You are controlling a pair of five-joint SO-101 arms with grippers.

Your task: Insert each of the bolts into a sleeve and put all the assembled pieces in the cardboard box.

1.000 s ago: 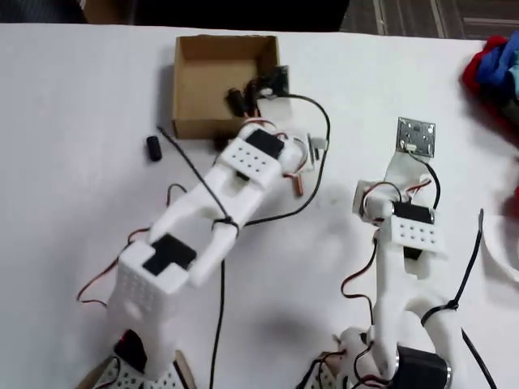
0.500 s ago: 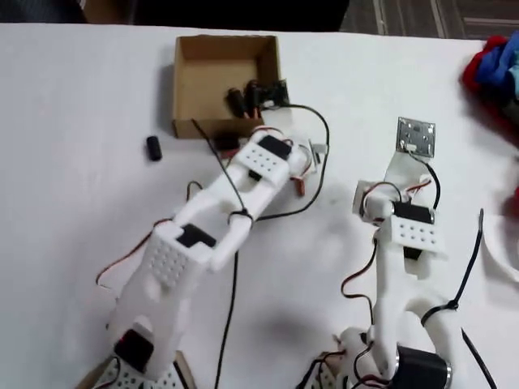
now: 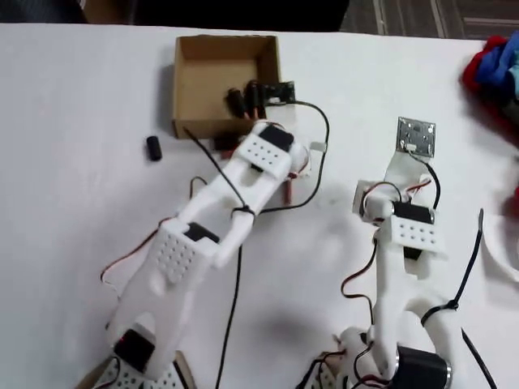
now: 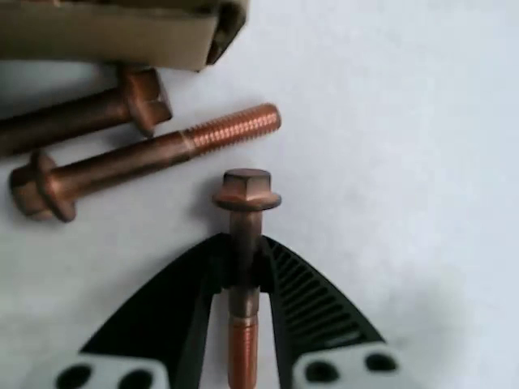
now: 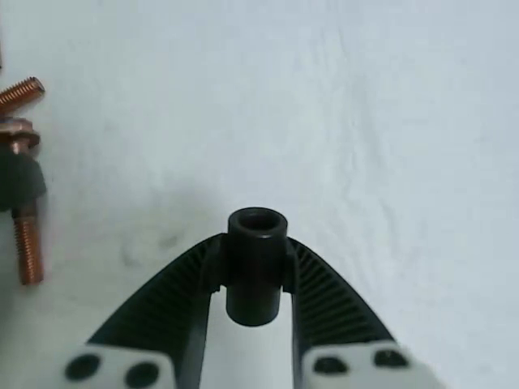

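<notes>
The left fingers (image 4: 304, 296) are closed tight on a bolt (image 4: 246, 193). They pinch its shank just under the head, and the threaded end runs back between them toward the wrist. This bolt hangs over the tabletop (image 4: 405, 121) near a corner of the box (image 4: 105, 36). The right fingers (image 5: 324, 300) are clamped on a sleeve (image 5: 256, 267), well apart from the box, with its open bore facing away from the wrist. The step in hand looks to be mating these two. To do it well, the left wrist should turn so the threaded tip leads. Then the bolt's axis should line up with the bore before anything advances, since a skewed entry would likely catch on the rim and twist the sleeve in its grip. Feed slowly, keep both grips firm, and release the bolt only once the shank is well seated. Two loose bolts (image 4: 138, 158) lie just beside the box and a spare sleeve (image 3: 153, 148) sits apart from it, so more pairs remain. Dark pieces (image 3: 246, 100) lie in the box.
</notes>
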